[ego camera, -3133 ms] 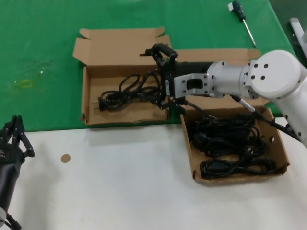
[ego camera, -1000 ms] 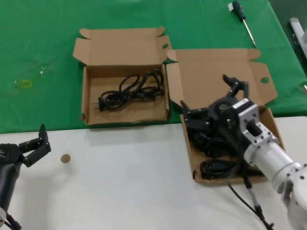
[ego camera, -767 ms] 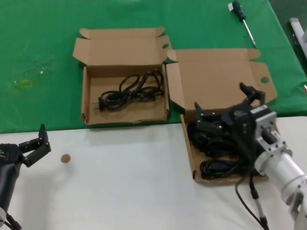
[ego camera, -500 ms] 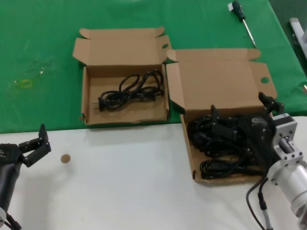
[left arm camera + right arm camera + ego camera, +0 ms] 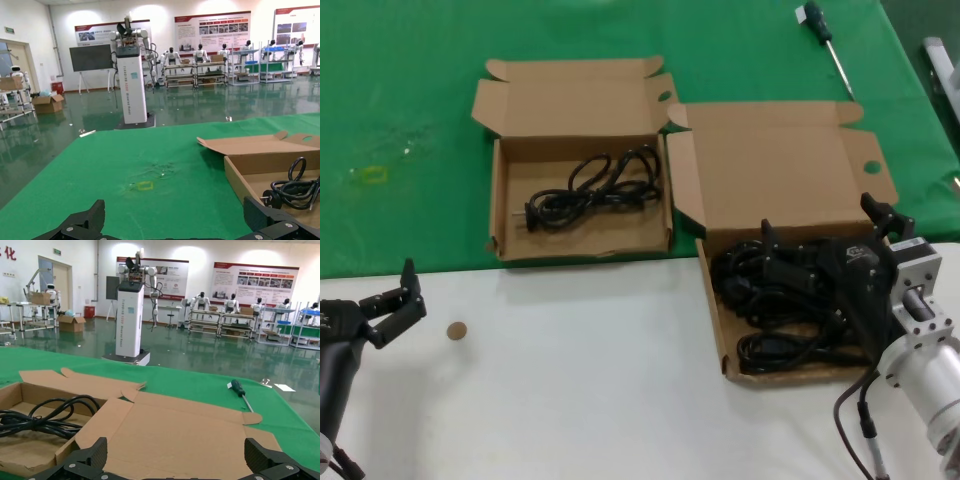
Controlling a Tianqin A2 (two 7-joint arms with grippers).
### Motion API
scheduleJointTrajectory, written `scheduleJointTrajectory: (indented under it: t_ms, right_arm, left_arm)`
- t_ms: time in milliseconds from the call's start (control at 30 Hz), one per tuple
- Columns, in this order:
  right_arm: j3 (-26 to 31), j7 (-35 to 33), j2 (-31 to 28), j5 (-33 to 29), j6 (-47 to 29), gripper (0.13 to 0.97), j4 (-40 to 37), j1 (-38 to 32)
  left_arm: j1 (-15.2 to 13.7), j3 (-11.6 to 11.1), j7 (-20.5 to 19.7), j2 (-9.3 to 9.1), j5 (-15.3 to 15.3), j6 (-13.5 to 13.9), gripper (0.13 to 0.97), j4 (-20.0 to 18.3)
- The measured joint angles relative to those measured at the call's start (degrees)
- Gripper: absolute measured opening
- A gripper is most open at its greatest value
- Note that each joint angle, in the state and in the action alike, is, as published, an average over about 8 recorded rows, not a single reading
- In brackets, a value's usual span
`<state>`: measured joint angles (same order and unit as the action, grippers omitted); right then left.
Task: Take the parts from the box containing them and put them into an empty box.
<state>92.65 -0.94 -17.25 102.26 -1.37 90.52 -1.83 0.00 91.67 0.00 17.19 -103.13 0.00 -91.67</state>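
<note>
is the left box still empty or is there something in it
Not empty: the left box, lid folded back open, holds one coiled black cable lying on its floor.

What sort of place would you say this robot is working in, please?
Probably a robotics lab or showroom hall: other humanoid robots stand by shelving, poster boards line the wall, and the green-covered work table sits on an open glossy floor.

i work in a robotics lab hall: humanoid robots (image 5: 202, 301) line metal racks (image 5: 220, 322) behind the white pillar (image 5: 129, 320), beneath wall posters (image 5: 255, 276).
</note>
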Motion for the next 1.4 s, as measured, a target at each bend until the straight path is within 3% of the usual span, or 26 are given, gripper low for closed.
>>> scheduleJointTrajectory:
  t_ms: [1400]
  right_arm:
    - [0.0,0.0,0.0,0.0,0.0,0.966,0.0,0.0]
  left_arm:
    - [0.0,0.0,0.0,0.0,0.0,0.0,0.966,0.0]
